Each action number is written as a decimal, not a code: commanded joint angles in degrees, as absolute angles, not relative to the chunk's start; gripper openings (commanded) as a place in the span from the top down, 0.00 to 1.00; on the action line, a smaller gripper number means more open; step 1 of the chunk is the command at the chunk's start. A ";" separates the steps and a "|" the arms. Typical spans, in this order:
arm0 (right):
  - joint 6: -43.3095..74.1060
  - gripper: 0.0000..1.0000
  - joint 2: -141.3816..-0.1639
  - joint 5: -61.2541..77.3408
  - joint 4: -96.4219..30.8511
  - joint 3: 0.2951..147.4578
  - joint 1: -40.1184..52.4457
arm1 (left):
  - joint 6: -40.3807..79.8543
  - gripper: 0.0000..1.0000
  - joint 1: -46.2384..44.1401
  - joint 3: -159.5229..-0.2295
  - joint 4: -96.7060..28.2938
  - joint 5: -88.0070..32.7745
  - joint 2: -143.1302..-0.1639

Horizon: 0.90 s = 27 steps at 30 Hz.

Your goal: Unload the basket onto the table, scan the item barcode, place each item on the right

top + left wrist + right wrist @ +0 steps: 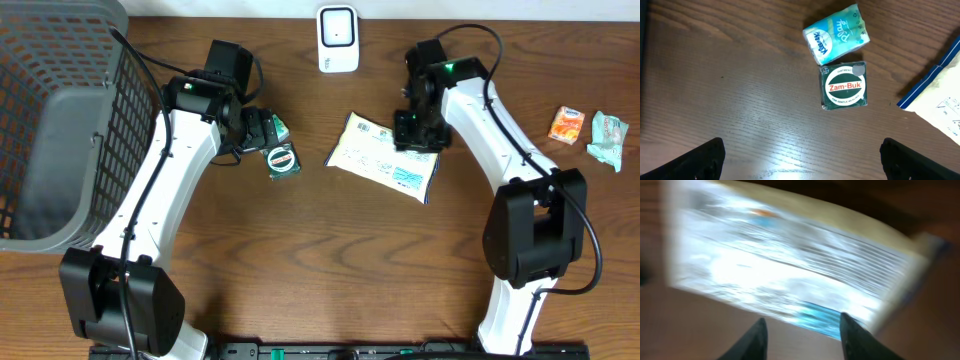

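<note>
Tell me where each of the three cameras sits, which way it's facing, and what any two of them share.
Overhead: fixed above the table, looking straight down; both arms show, left gripper and right gripper near the middle.
Left wrist: on the left arm, facing down at the Zam-Buk tin and tissue pack; its fingertips at the bottom corners.
Right wrist: on the right arm, close over the white packet, blurred; its fingertips at the bottom.
Shared: overhead and left wrist both show the Zam-Buk tin; the white packet appears in all three.

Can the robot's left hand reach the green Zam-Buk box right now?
Probably yes. The left gripper is open, and the Zam-Buk box lies just ahead of it with only bare table between. The tissue packet sits close behind the box.
</note>
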<state>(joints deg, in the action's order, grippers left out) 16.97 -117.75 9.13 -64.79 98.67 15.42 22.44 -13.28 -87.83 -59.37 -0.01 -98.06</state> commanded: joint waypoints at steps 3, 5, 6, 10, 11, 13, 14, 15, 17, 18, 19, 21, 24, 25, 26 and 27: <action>14.35 0.59 -117.78 19.92 -55.61 98.48 18.28 | 22.13 0.02 -13.15 -88.31 -59.53 0.64 -98.04; 16.49 0.65 -117.78 18.63 -50.72 97.45 19.49 | 22.13 0.02 -13.15 -88.31 -59.53 0.64 -98.04; 17.39 0.67 -117.78 17.32 -48.73 97.01 20.08 | 22.13 0.02 -13.15 -88.31 -59.53 0.64 -98.04; 18.44 0.67 -118.08 8.03 -39.20 94.21 23.03 | 22.13 0.03 -13.15 -88.31 -59.53 0.64 -98.04; 18.44 0.67 -118.10 6.37 -37.60 93.56 23.53 | 22.13 0.02 -13.15 -88.31 -59.53 0.64 -98.04; 18.41 0.65 -118.10 0.71 -34.13 92.01 24.71 | 22.13 0.03 -13.15 -88.31 -59.53 0.64 -98.04; 18.41 0.64 -118.10 -2.04 -33.08 91.55 25.06 | 22.13 0.02 -13.15 -88.31 -59.53 0.64 -98.04; 18.41 0.63 -118.10 -4.27 -31.88 91.09 25.32 | 22.13 0.02 -13.15 -88.31 -59.53 0.64 -98.04; 18.41 0.60 -118.10 -6.66 -29.26 90.04 25.56 | 22.13 0.02 -13.15 -88.31 -59.53 0.64 -98.04; 18.39 0.58 -118.10 -7.05 -27.75 89.36 25.61 | 22.13 0.02 -13.15 -88.31 -59.53 0.64 -98.04; 18.39 0.57 -118.10 -7.11 -26.20 88.64 25.58 | 22.13 0.02 -13.15 -88.31 -59.53 0.64 -98.04; 18.39 0.54 -118.15 -7.18 -23.35 87.18 25.58 | 22.13 0.02 -13.15 -88.31 -59.53 0.64 -98.04; 18.39 0.50 -118.21 -7.18 -19.68 85.01 25.54 | 22.13 0.02 -13.15 -88.31 -59.53 0.64 -98.04; 18.39 0.49 -118.28 -7.16 -18.90 84.55 25.54 | 22.13 0.02 -13.15 -88.31 -59.53 0.64 -98.04; 18.39 0.49 -118.54 -7.16 -18.41 84.20 25.54 | 22.13 0.02 -13.15 -88.31 -59.53 0.64 -98.04; 18.39 0.49 -118.87 -7.16 -18.33 84.16 25.54 | 22.13 0.02 -13.15 -88.31 -59.53 0.64 -98.04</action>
